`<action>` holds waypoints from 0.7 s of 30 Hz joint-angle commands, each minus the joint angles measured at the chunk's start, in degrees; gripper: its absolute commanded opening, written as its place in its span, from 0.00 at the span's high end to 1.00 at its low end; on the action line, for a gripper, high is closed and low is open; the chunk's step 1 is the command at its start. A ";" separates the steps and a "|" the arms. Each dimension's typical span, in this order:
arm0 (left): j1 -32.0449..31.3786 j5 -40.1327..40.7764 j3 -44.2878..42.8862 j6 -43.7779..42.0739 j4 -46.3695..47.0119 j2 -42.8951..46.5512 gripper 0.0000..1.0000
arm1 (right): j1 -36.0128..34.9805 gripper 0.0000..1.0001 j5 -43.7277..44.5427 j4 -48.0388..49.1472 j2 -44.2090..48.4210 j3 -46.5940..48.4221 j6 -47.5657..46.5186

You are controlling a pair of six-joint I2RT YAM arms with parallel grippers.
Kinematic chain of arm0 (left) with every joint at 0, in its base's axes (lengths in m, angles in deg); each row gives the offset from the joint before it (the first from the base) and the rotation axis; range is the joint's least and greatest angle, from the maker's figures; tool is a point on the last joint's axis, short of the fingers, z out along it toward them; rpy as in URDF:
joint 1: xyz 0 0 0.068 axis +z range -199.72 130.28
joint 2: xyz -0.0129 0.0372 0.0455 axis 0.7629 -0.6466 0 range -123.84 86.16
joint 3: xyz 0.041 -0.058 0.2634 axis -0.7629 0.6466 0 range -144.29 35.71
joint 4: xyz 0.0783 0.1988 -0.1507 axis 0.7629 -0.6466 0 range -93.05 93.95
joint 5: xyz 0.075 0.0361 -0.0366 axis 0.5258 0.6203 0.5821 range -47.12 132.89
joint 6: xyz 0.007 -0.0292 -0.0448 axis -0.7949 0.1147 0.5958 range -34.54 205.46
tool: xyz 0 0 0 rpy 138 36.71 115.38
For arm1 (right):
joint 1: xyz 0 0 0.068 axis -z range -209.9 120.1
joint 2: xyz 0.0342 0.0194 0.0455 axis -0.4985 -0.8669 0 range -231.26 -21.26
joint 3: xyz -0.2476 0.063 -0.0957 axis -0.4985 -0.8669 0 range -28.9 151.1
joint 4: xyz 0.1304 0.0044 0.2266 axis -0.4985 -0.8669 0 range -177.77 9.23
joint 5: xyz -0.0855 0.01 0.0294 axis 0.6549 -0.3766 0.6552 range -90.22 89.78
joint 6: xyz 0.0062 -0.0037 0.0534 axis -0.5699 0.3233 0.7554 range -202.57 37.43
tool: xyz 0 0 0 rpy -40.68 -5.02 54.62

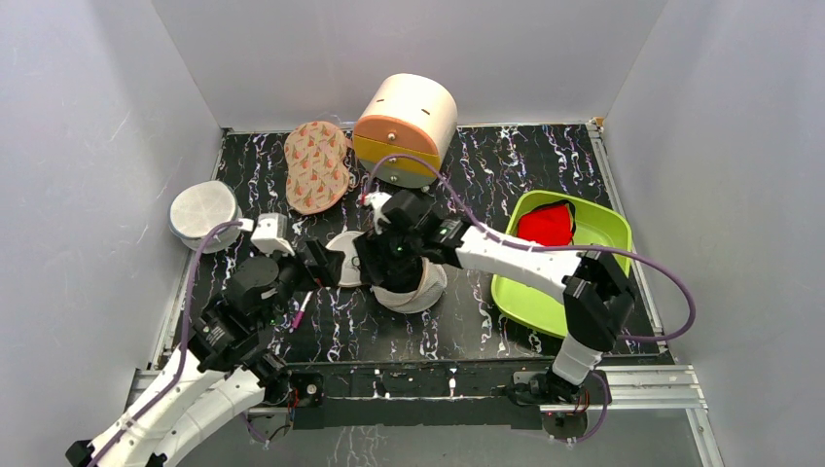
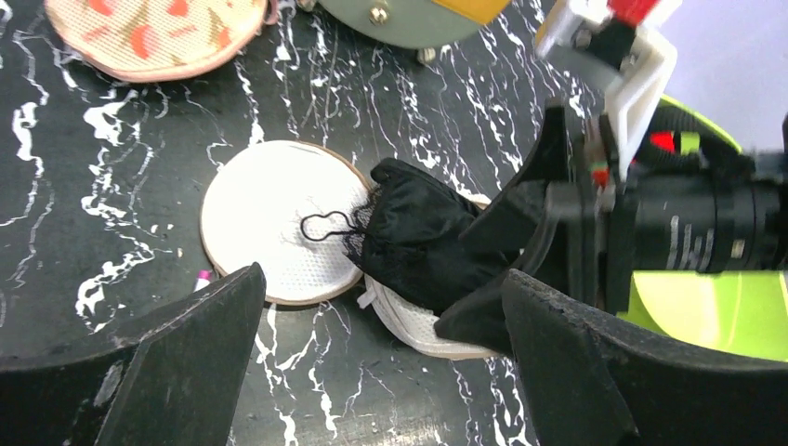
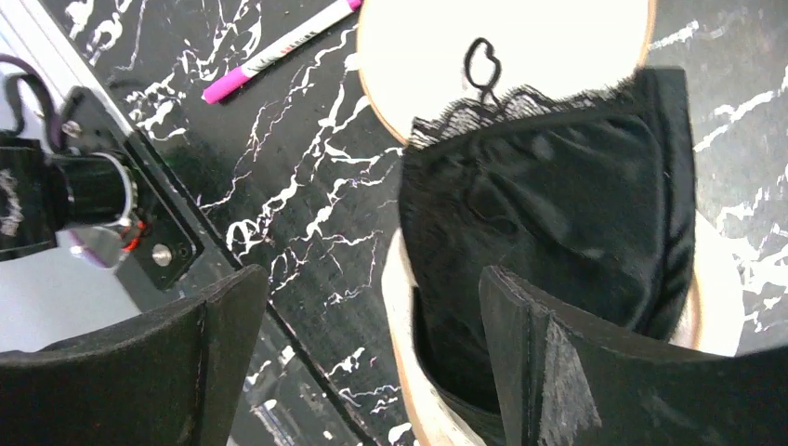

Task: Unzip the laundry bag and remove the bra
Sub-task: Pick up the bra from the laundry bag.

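From the top camera, the laundry bag (image 1: 426,289) sits mid-table. It's unzipped, with its round lid flap (image 1: 342,261) folded out flat on the side away from the green tray (image 1: 555,292). The bra (image 1: 545,224), the black one, is still in the bag. A red item is lying in that tray, well apart from the bag. The right gripper (image 1: 389,265) is parked right over the bag's opening, and the left gripper (image 1: 319,265) is just beside the bag, over the lid flap. The carrot-print pad (image 1: 316,165) is further back from the bag.

In the left wrist view, the left gripper (image 2: 381,279) has its fingers spread wide with nothing between them. It's aimed at the bag (image 2: 418,333) from the lid (image 2: 269,223) side. The black lacy bra (image 2: 418,237) pokes out of the bag's mouth, and the right gripper (image 2: 469,269) has a finger on either side of it.

In the right wrist view, the right gripper (image 3: 372,279) is clearly spread apart too, not pinched down. The black garment (image 3: 558,195) bulges up out of the bag (image 3: 397,302), mostly next to one finger. Its lace edge reaches the lid (image 3: 520,46). A pink marker (image 3: 279,51) lies on the table near the lid.
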 commanded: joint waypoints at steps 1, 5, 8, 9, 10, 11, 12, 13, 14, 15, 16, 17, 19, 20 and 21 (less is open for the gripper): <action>0.06 6.01 -1.79 0.22 -2.75 3.25 0.01 | -6.17 0.17 13.77 -4.79 -2.78 7.40 -7.32; 0.07 8.08 -2.78 -0.21 -3.55 4.50 0.02 | -10.91 0.17 26.48 -9.25 -7.72 11.74 -10.10; 0.08 8.63 -3.48 -0.10 -3.88 4.73 0.02 | -12.72 0.18 32.21 -11.28 -10.96 15.23 -11.06; 0.06 8.66 -3.53 -0.04 -3.78 4.85 0.02 | -13.02 0.19 32.71 -11.79 -11.98 16.05 -11.13; 0.08 8.70 -3.61 -0.01 -3.71 4.91 0.02 | -13.21 0.19 33.83 -12.24 -13.03 16.82 -11.10; 0.06 8.64 -3.62 0.04 -3.65 4.95 0.02 | -13.47 0.20 34.51 -12.59 -13.88 17.44 -11.04; 0.06 8.64 -3.58 0.10 -3.65 5.03 0.01 | -13.73 0.21 35.18 -12.79 -14.72 17.99 -11.06; 0.11 8.58 -3.67 0.17 -3.74 5.07 0.02 | -13.93 0.22 35.80 -12.80 -15.76 18.43 -11.17; 0.09 8.53 -3.71 0.25 -3.87 5.15 0.02 | -14.17 0.22 36.30 -12.86 -16.47 18.81 -11.30; 0.07 8.49 -3.71 0.38 -4.04 5.17 0.02 | -14.39 0.23 37.20 -12.96 -17.10 19.20 -11.35; 0.06 8.42 -3.62 0.53 -4.22 5.25 0.02 | -14.69 0.24 38.62 -13.03 -17.68 19.55 -11.27; 0.06 8.40 -3.58 0.58 -4.27 5.32 0.02 | -14.92 0.25 40.11 -13.13 -18.16 19.90 -11.03; 0.11 8.28 -3.40 0.85 -4.23 5.34 0.02 | -14.96 0.27 41.83 -12.90 -19.11 20.25 -10.14; 0.07 8.08 -3.28 0.96 -4.08 5.34 0.01 | -14.96 0.28 42.07 -12.46 -19.43 20.26 -9.83; 0.06 7.94 -3.20 1.06 -3.96 5.27 0.02 | -14.96 0.30 42.07 -11.98 -19.70 20.27 -9.50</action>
